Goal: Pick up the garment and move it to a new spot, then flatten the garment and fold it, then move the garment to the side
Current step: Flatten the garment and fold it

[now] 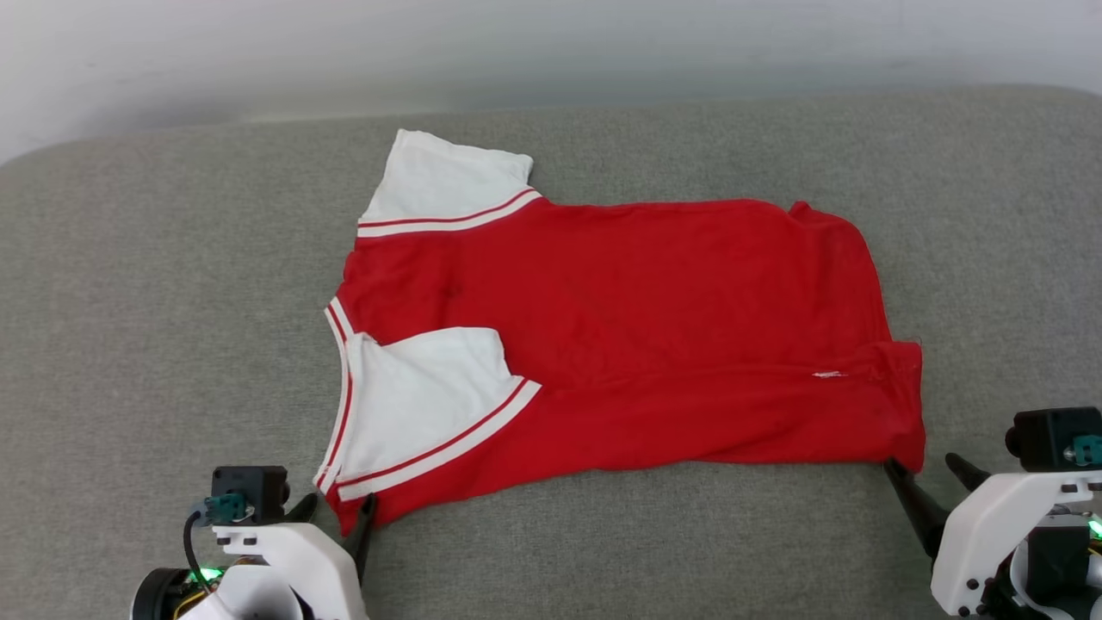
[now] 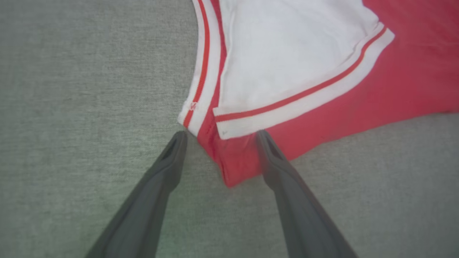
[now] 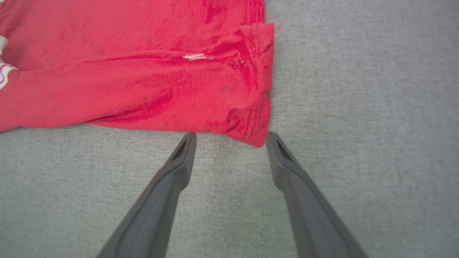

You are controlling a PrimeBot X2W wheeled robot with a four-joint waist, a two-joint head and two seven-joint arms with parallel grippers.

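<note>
Head: garment lies flat on the grey surface, near long edge folded over, one white sleeve on top. Left gripper sits at the collar-end corner, right gripper at the hem corner.
Left wrist: fingers wide apart, straddling the red corner, gripping nothing.
Right wrist: also wide apart, hem corner between the tips, nothing held.
Looks mid-fold; further folds and the move aside remain.

We find bare grey bench free on every side of the garment, the lone obstacle, its near corners lying between the spread fingers of our left hand and just before our right hand.
</note>
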